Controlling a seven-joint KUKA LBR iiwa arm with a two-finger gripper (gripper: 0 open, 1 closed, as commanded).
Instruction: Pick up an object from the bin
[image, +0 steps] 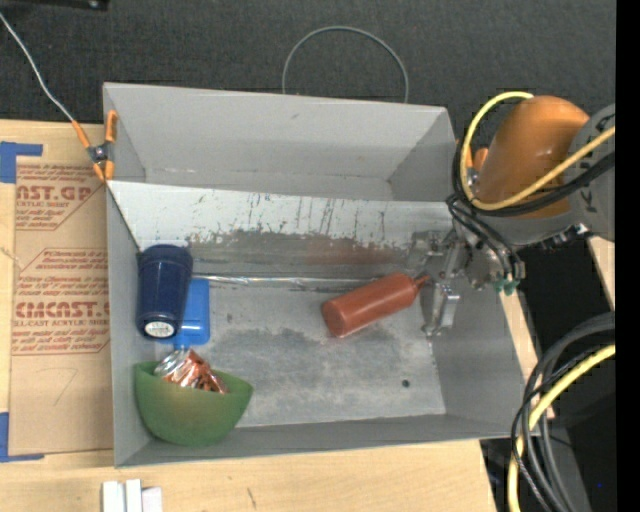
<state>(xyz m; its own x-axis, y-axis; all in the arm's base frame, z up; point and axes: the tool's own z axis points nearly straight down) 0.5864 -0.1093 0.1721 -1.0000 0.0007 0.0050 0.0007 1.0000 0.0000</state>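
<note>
A red-brown cylinder (368, 305) lies tilted on the bin floor right of the middle, its narrower end pointing up and right. My gripper (434, 288) is low at the bin's right side, right at that narrow end. Its fingers stand open, one fingertip (440, 316) below the cylinder's end and the other above it. The cylinder's tip lies at the mouth of the gap, and its body is outside the fingers.
At the left wall a dark blue can (163, 290) lies against a light blue block (196, 311). A green bowl (192, 408) holding a crumpled copper-coloured thing (190, 372) sits in the front left corner. The arm's orange cover and cables hang over the right rim.
</note>
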